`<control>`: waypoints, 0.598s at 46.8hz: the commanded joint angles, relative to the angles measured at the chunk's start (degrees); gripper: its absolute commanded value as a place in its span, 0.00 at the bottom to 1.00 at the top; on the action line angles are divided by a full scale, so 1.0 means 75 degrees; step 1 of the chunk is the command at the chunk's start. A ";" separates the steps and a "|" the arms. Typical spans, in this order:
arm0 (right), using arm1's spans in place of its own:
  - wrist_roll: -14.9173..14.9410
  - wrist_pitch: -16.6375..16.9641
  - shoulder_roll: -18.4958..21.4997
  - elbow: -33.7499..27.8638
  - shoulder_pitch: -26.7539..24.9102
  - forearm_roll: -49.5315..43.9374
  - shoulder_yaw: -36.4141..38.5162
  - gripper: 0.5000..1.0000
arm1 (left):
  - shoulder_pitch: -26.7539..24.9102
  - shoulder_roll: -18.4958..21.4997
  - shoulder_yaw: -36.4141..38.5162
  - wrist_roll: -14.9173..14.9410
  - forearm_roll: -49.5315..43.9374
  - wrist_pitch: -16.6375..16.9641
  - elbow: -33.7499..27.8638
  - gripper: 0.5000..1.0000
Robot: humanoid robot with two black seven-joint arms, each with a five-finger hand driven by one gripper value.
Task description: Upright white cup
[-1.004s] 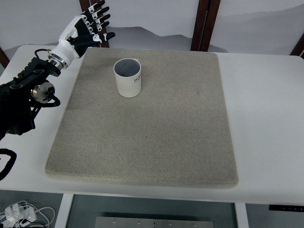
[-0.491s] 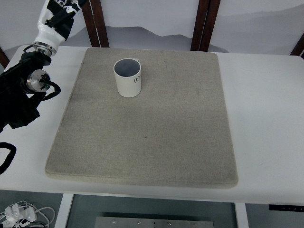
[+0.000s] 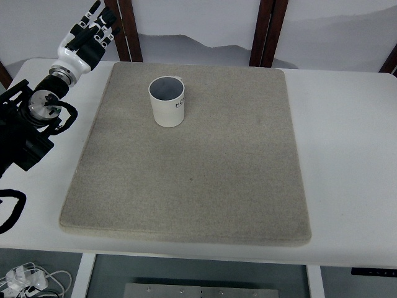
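Observation:
A white cup (image 3: 167, 102) stands upright on the grey felt mat (image 3: 192, 174), toward its far left, with its mouth facing up and dark print on its side. My left hand (image 3: 93, 34) is raised over the table's far left corner, well left of the cup and touching nothing. Its fingers are loosely spread and hold nothing. The black left arm (image 3: 28, 127) runs along the left edge. No right arm shows.
The mat covers most of the white table (image 3: 347, 143). Two dark wooden posts (image 3: 267, 31) stand behind the far edge. Cables (image 3: 25, 279) lie on the floor at the lower left.
The left hand was partly out of the picture's top half a second ago and has turned and moved back into view over the far left corner. The cup has not moved.

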 commanded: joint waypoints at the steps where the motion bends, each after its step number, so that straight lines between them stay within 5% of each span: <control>1: 0.0000 0.0000 0.0000 0.0000 0.0000 0.0000 -0.0008 0.90 | 0.0127 -0.0013 -0.0544 0.0544 -0.0157 0.0016 0.0004 1.00; 12: 0.0000 0.0012 0.0000 0.0000 0.0000 0.0000 -0.0019 0.90 | 0.0291 -0.0071 -0.1155 0.1108 -0.0403 0.0016 0.0028 1.00; 28: 0.0000 0.0059 0.0000 0.0012 -0.0023 -0.0035 -0.0020 0.90 | 0.0303 -0.0516 -0.1143 0.1097 -0.0684 0.0086 0.0192 1.00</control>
